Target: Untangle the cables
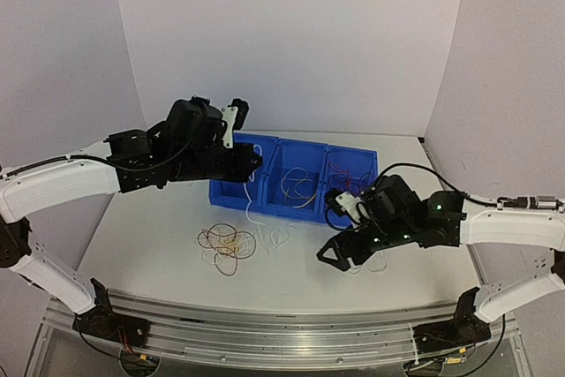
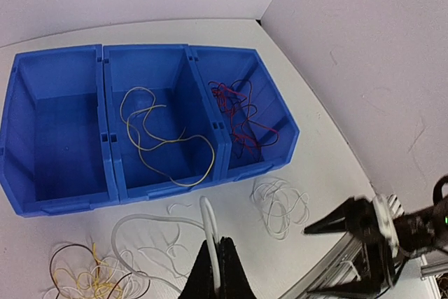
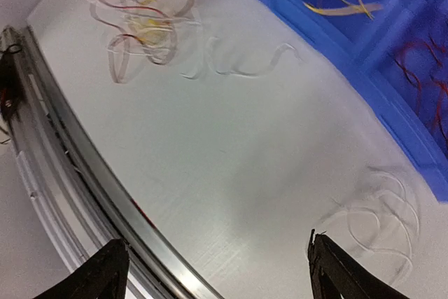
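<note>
My left gripper (image 1: 252,163) (image 2: 217,271) hangs above the table in front of the blue bins and is shut on a white cable (image 2: 208,225). That cable loops down to the tabletop (image 1: 251,209). A tangle of yellow, red, dark and white cables (image 1: 228,245) (image 2: 91,281) (image 3: 143,26) lies left of centre. A loose coil of white cable (image 2: 280,204) (image 3: 381,218) lies beside my right gripper (image 1: 340,253) (image 3: 217,250). The right gripper is open, low over the table, with nothing between its fingers.
Three joined blue bins (image 1: 231,193) (image 2: 56,138) stand at the back. The left one is bare, the middle holds a yellow cable (image 2: 164,141), and the right holds red and dark cables (image 2: 238,113). A metal rail (image 1: 282,328) (image 3: 63,152) runs along the near edge.
</note>
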Motion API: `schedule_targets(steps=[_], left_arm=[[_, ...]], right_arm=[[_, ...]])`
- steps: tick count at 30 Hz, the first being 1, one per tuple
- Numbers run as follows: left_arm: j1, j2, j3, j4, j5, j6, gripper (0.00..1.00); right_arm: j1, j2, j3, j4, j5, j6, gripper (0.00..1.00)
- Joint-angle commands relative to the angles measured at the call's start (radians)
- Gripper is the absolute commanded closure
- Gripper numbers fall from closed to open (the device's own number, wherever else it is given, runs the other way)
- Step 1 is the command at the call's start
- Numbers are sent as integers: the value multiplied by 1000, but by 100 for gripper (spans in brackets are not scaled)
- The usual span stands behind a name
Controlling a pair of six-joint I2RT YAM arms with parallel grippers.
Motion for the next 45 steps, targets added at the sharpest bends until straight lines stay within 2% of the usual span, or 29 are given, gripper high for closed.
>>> schedule_targets(steps=[1,4,8,16,24,29,35,45], left_arm=[[-4,-54,55,38,-23,-62,100],[-4,-58,112,28,-37,-52,100],[-4,-63,226,67,-84,26,100],[-3,36,504,210,-294,301,100],[11,211,722,277,-388,504,100],[106,268,765,255,-369,486,100],[258,329,763,209,-241,389,100],[312,459,778,145,-192,359,100]], right_arm=[[112,101,28,302,4,-174,15],[168,237,133,308,66,-228,15],[175,297,173,340,70,-208,15],[175,197,53,394,141,-158,11],[175,87,-68,392,235,-110,10],[175,6,-133,375,285,-70,9],[176,-72,-172,319,329,-32,8],[175,-98,-195,292,380,9,6]])
